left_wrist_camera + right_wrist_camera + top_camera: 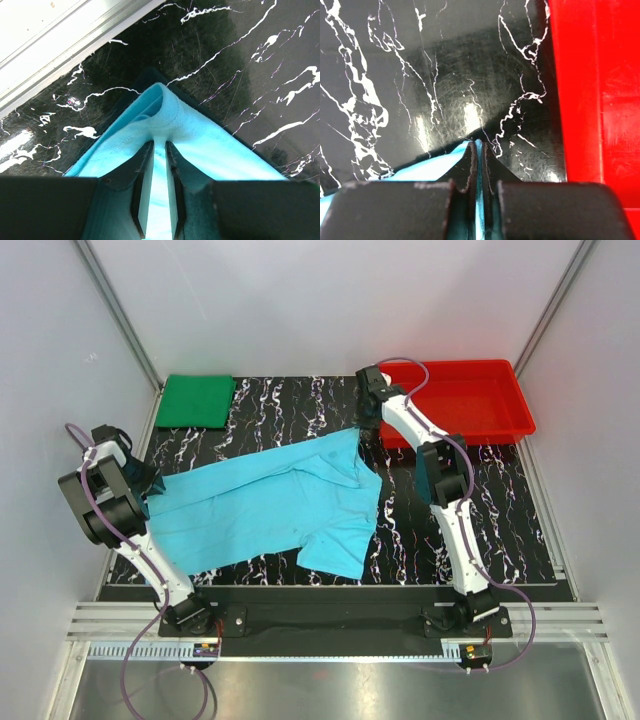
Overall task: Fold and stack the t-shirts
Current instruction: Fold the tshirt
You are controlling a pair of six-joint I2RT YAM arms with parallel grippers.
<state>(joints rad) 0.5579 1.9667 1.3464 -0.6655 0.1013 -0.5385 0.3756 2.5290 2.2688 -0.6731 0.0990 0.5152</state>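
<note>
Cloth fills the middle of the top view: a light cyan-blue cloth t-shirt (280,505) lies spread on a slant across the black, white-veined marble-pattern tabletop (520,530), stretched between my two arms. My left gripper (150,488) is at its left corner, near the table's left edge. My right gripper (368,428) is at its far right corner, just beside the red plastic tray (490,435). A dark green cloth t-shirt (197,400), folded into a flat square, lies at the far left corner of the table — well apart from the cyan one.

From my left wrist, the left gripper (159,145) has its jaws nearly together, pinching a hemmed corner of the cyan shirt (200,145). The cloth runs between my fingers (144,165) and bunches into a fold ahead of the tips, with a dark shadow on the tabletop (225,60) around it.

From my right wrist, the right gripper (477,147) is closed to a slit — a thin strip of the cyan shirt (435,167) is clamped between the jaws. The tray's red wall (590,90) stands just to the right, over the marble tabletop (445,75).
</note>
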